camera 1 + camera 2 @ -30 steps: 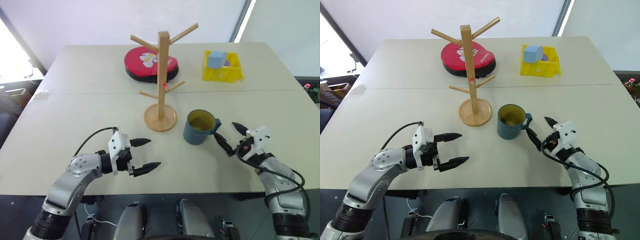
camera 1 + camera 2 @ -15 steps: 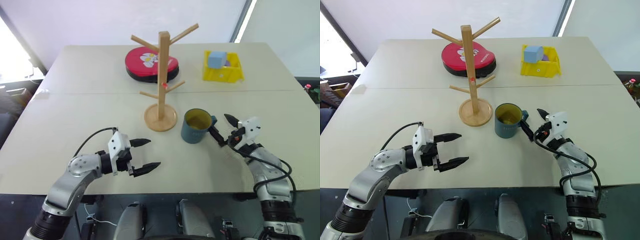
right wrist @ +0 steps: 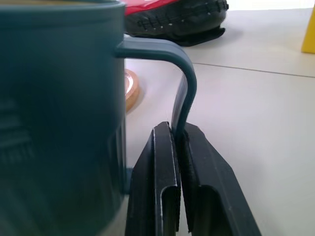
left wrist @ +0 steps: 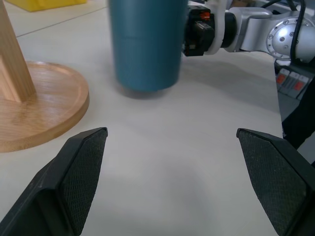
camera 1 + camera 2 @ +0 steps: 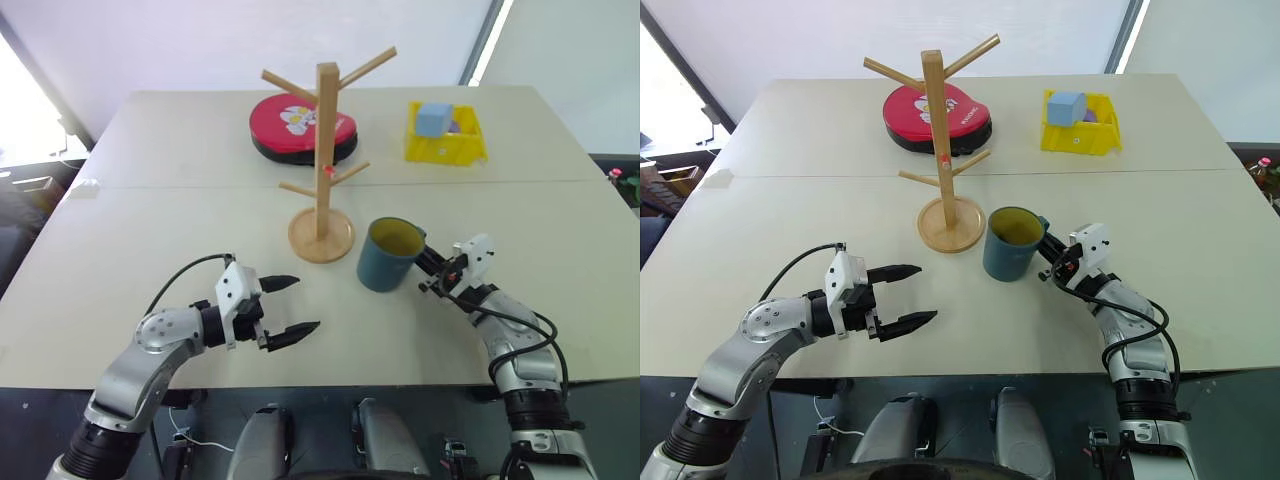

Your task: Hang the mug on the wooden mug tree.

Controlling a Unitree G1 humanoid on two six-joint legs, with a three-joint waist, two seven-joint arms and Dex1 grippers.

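From my seat I saw a pale beige desk (image 5: 150,200) with a seam running across it, against a white wall. The mug (image 5: 388,254) stood on the desk just beside the wooden mug tree (image 5: 322,160). The right gripper (image 3: 180,147) had its fingers pinched shut on the mug's handle. The left gripper (image 5: 290,306) hovered with fingers spread wide, empty. Behind sat a red round case (image 5: 300,125) and a yellow bin (image 5: 445,133).

Open tabletop (image 5: 180,215) left of wooden mug tree (image 5: 323,160).
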